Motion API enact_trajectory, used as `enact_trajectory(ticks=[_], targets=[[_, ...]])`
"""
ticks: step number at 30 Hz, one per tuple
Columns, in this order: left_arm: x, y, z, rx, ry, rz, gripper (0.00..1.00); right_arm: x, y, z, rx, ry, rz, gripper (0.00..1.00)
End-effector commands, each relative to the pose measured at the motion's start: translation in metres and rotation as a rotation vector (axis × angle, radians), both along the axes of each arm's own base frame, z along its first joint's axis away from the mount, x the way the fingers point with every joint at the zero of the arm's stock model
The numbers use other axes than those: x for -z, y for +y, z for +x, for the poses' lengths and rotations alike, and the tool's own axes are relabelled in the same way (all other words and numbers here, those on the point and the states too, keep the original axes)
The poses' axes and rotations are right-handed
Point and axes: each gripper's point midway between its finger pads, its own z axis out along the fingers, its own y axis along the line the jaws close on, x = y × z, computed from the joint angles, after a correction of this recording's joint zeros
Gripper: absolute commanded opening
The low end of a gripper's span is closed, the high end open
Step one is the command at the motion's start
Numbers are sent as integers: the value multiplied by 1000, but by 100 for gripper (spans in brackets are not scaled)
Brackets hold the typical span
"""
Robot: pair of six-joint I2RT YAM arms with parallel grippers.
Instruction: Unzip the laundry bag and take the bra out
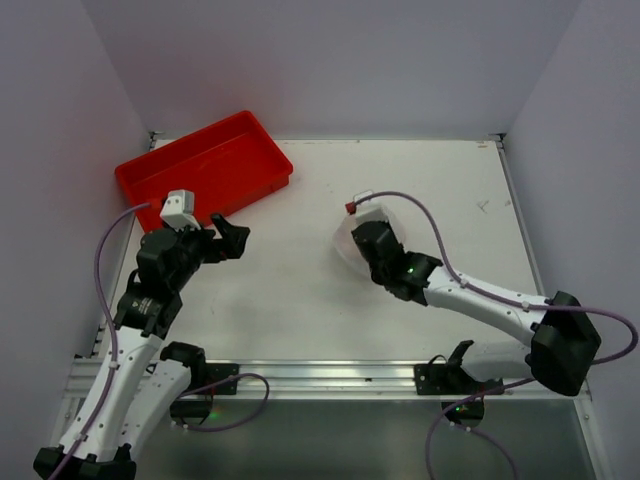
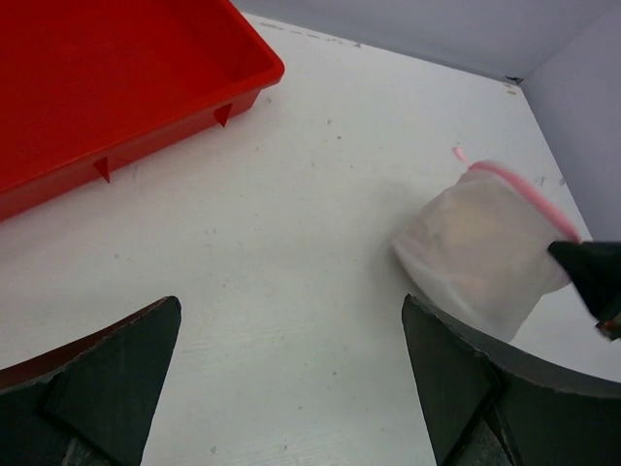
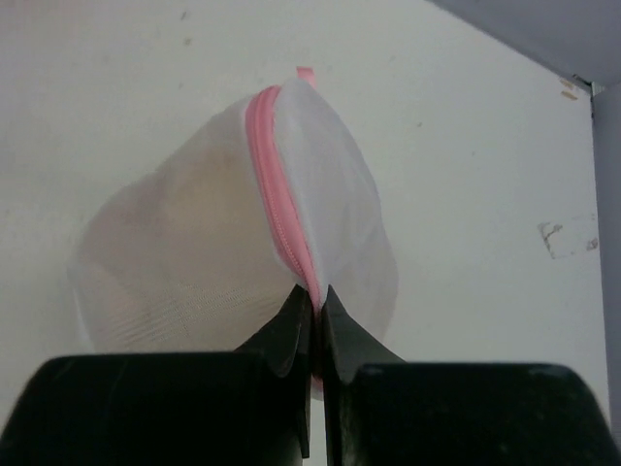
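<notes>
The laundry bag (image 1: pixel 352 228) is a white mesh pouch with a pink zipper rim (image 3: pixel 277 194), sitting right of the table's middle. It looks zipped shut. The bra shows only as a beige shape through the mesh (image 3: pixel 189 209). My right gripper (image 3: pixel 315 291) is shut on the near end of the pink zipper rim, and in the top view (image 1: pixel 368 246) it covers the bag's near side. My left gripper (image 2: pixel 291 303) is open and empty above bare table, well left of the bag (image 2: pixel 480 248). In the top view the left gripper (image 1: pixel 235 236) is near the red tray.
A red plastic tray (image 1: pixel 205 165) stands empty at the back left, its corner close to my left gripper. A small pink tab (image 2: pixel 458 153) sticks out at the bag's far end. The right arm's purple cable (image 1: pixel 440 245) loops over the table behind the bag.
</notes>
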Motion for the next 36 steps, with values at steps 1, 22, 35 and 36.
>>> enact_trajectory(ticks=[1,22,35,36], targets=[[11,-9,-20,37,78,-72,100,12,24,-28,7,-48,-33,0],[41,-35,-19,163,281,-90,100,8,154,-164,-472,289,165,68],[46,-88,3,404,367,-203,100,36,77,-155,-219,554,631,87],[49,-93,1,413,368,-201,100,46,67,-143,-175,553,665,87]])
